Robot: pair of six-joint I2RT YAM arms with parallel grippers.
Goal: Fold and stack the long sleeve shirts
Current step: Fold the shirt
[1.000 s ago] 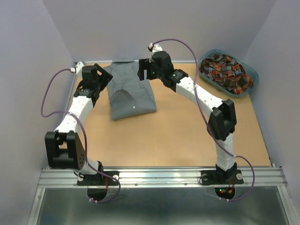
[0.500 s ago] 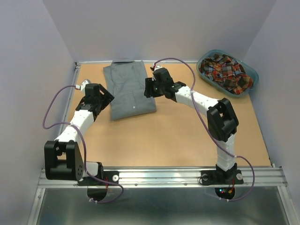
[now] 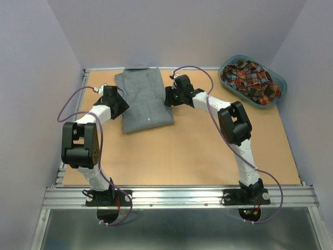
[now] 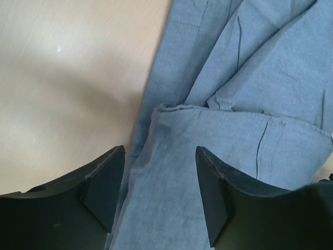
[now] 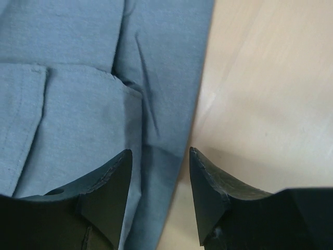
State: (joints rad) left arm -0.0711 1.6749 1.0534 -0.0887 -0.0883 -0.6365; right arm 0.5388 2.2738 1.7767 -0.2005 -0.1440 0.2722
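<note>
The grey shirt [image 3: 144,100] lies folded as a long rectangle at the back middle of the table. My left gripper [image 3: 119,104] is open, low over its left edge; in the left wrist view [image 4: 160,195] grey folds [image 4: 244,130] lie between and beyond its jaws. My right gripper [image 3: 167,97] is open, low over the shirt's right edge; in the right wrist view [image 5: 160,179] the edge of the grey cloth [image 5: 78,78] runs between the jaws. The plaid shirt [image 3: 251,78] lies crumpled in the teal basket.
The teal oval basket [image 3: 275,100] stands at the back right corner. Purple-grey walls close the back and sides. Bare wooden table [image 3: 177,151] lies in front of the shirt, with a metal rail [image 3: 177,197] at the near edge.
Both grippers have come down from the shirt's back end to its left and right edges near the middle. The shirt lies flatter, its near end smoothed.
</note>
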